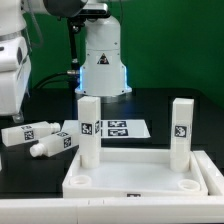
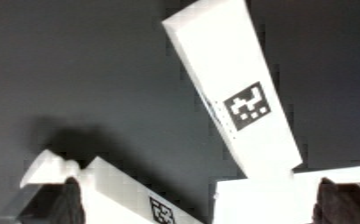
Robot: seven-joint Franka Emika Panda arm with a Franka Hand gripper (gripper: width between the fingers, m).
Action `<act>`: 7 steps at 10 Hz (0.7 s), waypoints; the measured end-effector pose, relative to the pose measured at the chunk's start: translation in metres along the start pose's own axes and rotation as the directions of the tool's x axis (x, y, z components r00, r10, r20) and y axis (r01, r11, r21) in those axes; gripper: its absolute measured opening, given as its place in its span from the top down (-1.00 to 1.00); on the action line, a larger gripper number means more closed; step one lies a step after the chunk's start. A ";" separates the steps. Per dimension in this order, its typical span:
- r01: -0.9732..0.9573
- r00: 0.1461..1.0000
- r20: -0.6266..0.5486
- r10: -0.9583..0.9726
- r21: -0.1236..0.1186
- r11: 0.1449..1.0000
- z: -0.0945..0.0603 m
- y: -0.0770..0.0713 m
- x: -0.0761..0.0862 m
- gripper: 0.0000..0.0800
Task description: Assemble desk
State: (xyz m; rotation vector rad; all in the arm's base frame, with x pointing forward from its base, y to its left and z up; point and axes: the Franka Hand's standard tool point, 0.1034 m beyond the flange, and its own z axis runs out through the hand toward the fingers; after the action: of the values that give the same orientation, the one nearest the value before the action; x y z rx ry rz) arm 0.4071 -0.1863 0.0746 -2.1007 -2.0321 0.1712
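The tabletop [image 1: 140, 172] is shown lying flat at the front of the black table [image 1: 195, 105], rim upward, in the exterior view. Two legs are stood upright at its rear corners: the left leg [image 1: 88, 130] on the exterior view's left and the right leg [image 1: 180, 130] on the exterior view's right. A black-and-white tag is carried on the face of each that is turned to the camera. A round socket [image 1: 80, 183] is seen at each front corner.

Two loose legs are laid on their sides on the table, close together, to the exterior view's left of the tabletop: one [image 1: 25, 132] near the frame's edge, the other [image 1: 55, 145] just beside the left leg. The marker board [image 1: 125, 128] is seen flat on the table behind the tabletop, between the two upright legs. The base [image 1: 103, 60] is set behind it. The arm [image 1: 10, 70] is caught at the exterior view's left edge, above the loose legs; the gripper cannot be made out in that view.

In the wrist view the gripper [image 2: 198, 200] is pictured with its jaws spread wide, grasping nothing. The dark, blurred fingertips [image 2: 52, 203] are seen at opposite sides of the frame. A tagged leg [image 2: 239, 90] is shown lying aslant on the dark table, one end just beside a fingertip; contact cannot be told. A white piece [image 2: 106, 180], also tagged, is seen by the other fingertip.
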 end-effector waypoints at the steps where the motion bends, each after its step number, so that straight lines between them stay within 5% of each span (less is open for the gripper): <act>1: -0.107 0.994 -0.001 0.107 0.001 0.994 0.001 0.000 0.000 -0.62; 5: -0.499 0.867 -0.002 0.499 -0.022 0.866 -0.007 0.023 0.012 -0.62; 7: -0.767 0.641 -0.041 0.766 -0.016 0.641 -0.007 0.025 0.014 -0.62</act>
State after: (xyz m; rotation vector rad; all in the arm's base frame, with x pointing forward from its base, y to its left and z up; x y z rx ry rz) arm 0.4337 -0.1737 0.0767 -2.8293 -0.9696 0.2280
